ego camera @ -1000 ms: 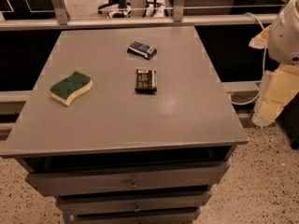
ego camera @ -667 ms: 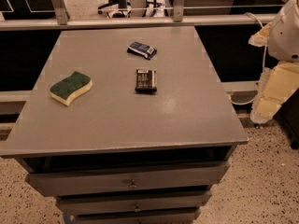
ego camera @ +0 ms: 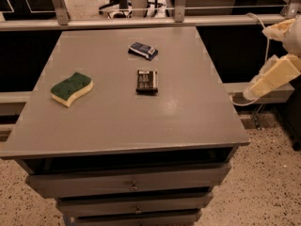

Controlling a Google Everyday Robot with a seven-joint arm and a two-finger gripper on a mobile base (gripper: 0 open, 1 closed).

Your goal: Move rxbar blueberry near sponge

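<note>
Rxbar blueberry (ego camera: 142, 50) well left of claw (ego camera: 251, 91) beyond table (ego camera: 188, 126) edge

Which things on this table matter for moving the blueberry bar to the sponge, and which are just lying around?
For the job:
rxbar blueberry, far centre
sponge, left side
gripper, right of the table

Just lying about:
black-brown bar, mid-table

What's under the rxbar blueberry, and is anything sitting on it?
The rxbar blueberry lies flat on the grey table top, nothing on it; the patch beneath it is covered. The gripper hangs beyond the table's right edge, well clear.
</note>
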